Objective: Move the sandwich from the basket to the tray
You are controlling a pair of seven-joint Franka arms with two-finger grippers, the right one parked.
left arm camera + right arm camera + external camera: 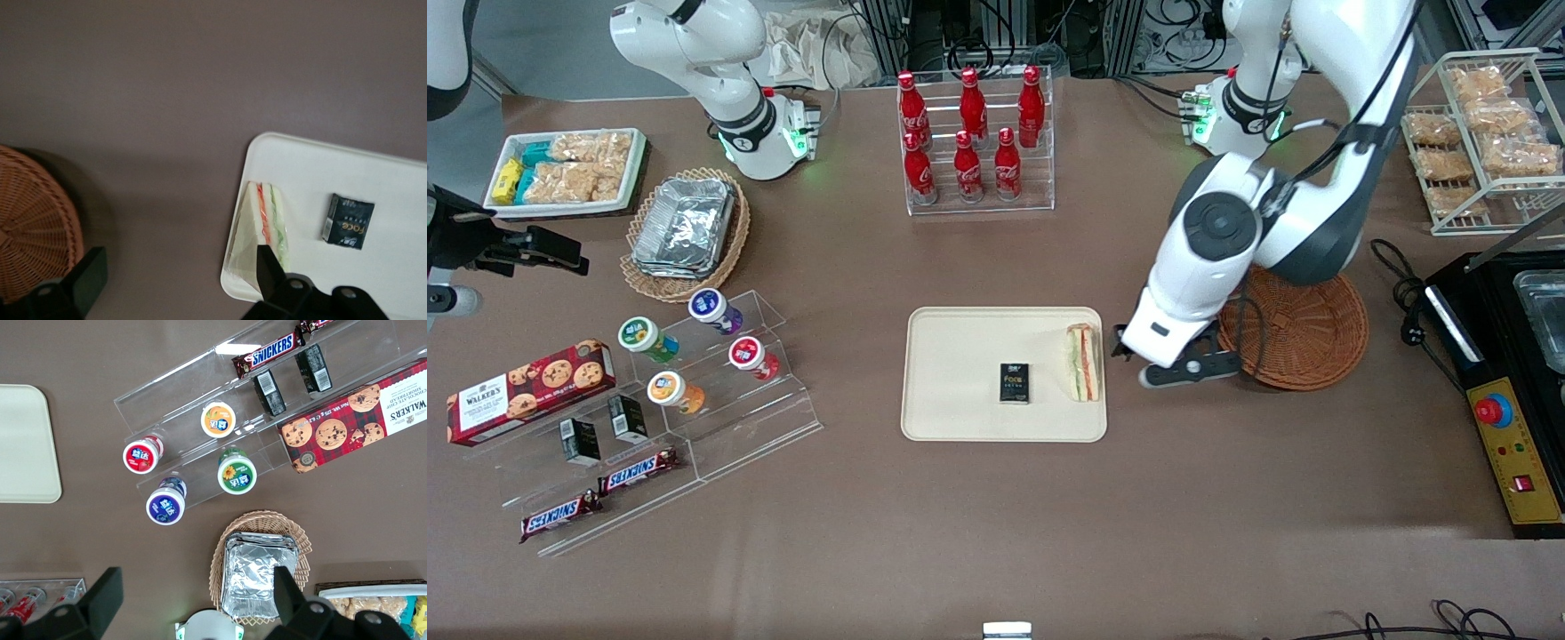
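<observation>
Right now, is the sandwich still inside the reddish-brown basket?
No, the sandwich lies on the tray beside the small black box, while the basket holds nothing visible and the open gripper hangs between them.

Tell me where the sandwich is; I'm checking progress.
The triangular layered sandwich lies on the cream rectangular tray, beside the small black box, near the open tool.

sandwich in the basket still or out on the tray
Out: the sandwich lies on the tray at its edge nearest the basket, beside the black box. The open gripper hangs between tray and basket, holding nothing.
</observation>
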